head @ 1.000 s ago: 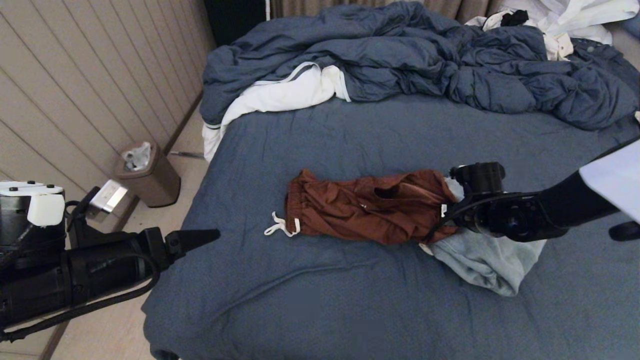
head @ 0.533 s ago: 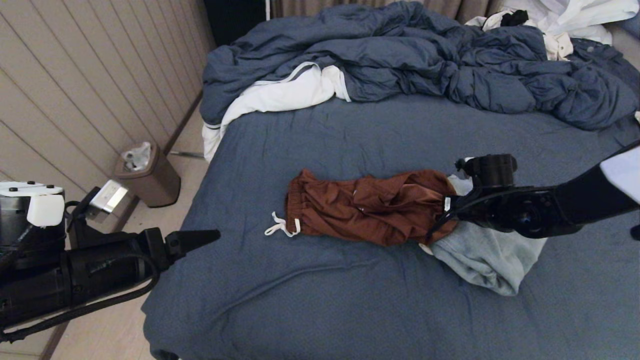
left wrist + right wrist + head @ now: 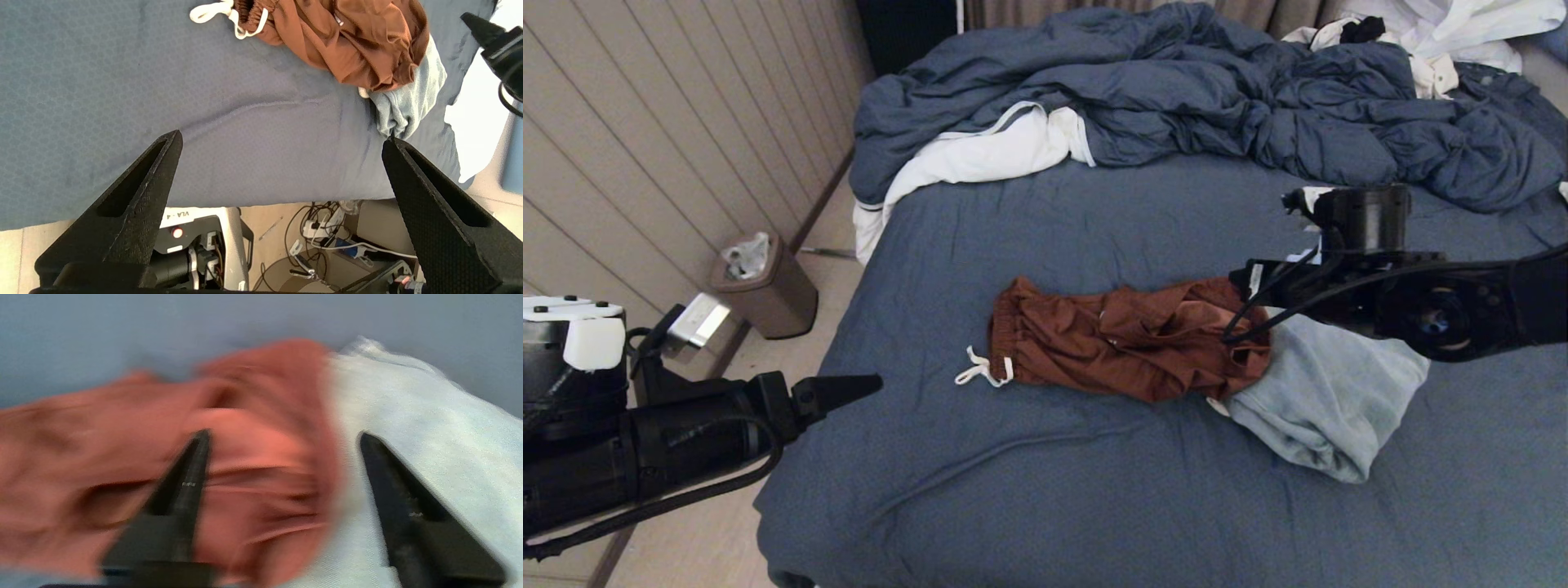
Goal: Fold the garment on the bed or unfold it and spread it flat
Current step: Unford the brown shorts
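Above shorts (image 3: 1127,347), right hand (image 3: 282,437) spread, empty

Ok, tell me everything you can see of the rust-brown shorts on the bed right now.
The rust-brown shorts lie crumpled on the blue bed sheet, not spread flat. They look like thin, slightly shiny woven fabric. The gathered elastic waistband faces the robot's left, with a white drawstring trailing onto the sheet. The other end overlaps a pale blue garment. The right gripper hovers open over that overlap, holding nothing.
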